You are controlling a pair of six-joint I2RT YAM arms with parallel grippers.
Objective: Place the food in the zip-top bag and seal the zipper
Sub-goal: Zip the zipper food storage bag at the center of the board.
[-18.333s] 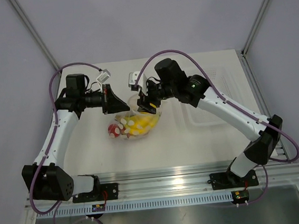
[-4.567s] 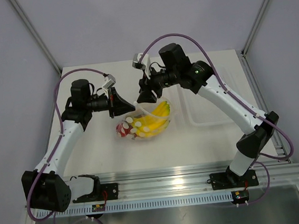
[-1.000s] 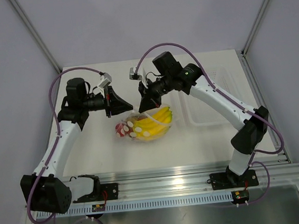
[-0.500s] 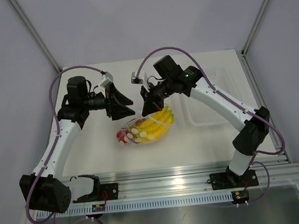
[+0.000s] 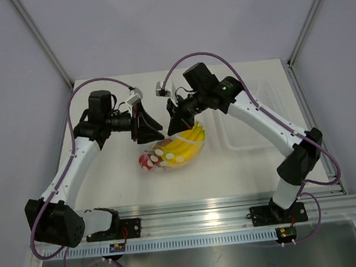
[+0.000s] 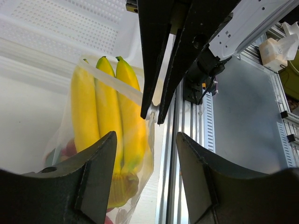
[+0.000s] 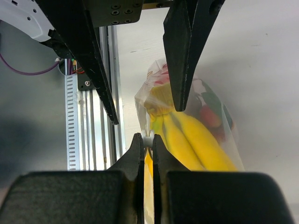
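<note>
Pale cream bench [image 5: 107,184], flat, matte. Along near edge: ribbed alu rail [image 5: 198,208] w/ both arm bases bolted on, L & R. Approx centre: clear zip-top bag [image 5: 168,163], pale round dots, lower end resting on surface, zipper [image 6: 114,85] edge raised off it toward far side. Inside bag: yellow toy bananas [image 5: 184,144] plus red strawberries [image 5: 147,162], strawberries at L end, low near surface. R of bag, apart from it: clear rigid tray [image 5: 270,93], rectangular, perforated floor, lying flat, reaching nearly to far R corner.
</note>
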